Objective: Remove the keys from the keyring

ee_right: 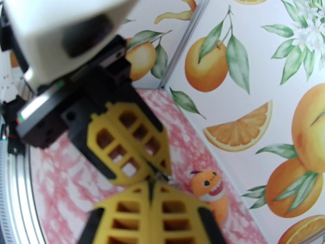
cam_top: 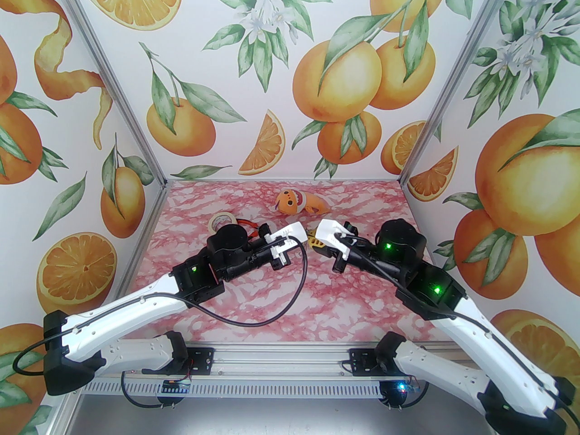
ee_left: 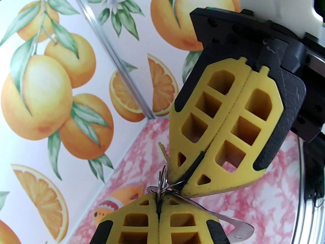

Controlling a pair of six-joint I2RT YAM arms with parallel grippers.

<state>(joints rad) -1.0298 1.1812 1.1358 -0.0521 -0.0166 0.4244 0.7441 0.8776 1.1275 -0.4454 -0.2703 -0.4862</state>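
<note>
Both grippers meet tip to tip above the middle of the table. My left gripper [cam_top: 304, 236] [ee_left: 158, 197] is shut on a wire ring that looks like part of the keyring [ee_left: 158, 204]. My right gripper [cam_top: 316, 242] [ee_right: 151, 188] is shut on another part of it. Thin wire rings [ee_left: 163, 184] [ee_right: 166, 178] bunch in the small gap between the tips. A flat silvery metal piece [ee_left: 237, 229] hangs below them. The coloured tags of the keys are hidden.
An orange plush toy [cam_top: 297, 201] [ee_right: 210, 187] lies at the back of the pink marbled table [cam_top: 272, 297]. A roll of beige tape [cam_top: 220, 221] and red-handled pliers [cam_top: 247, 224] sit behind the left wrist. Printed walls close in three sides.
</note>
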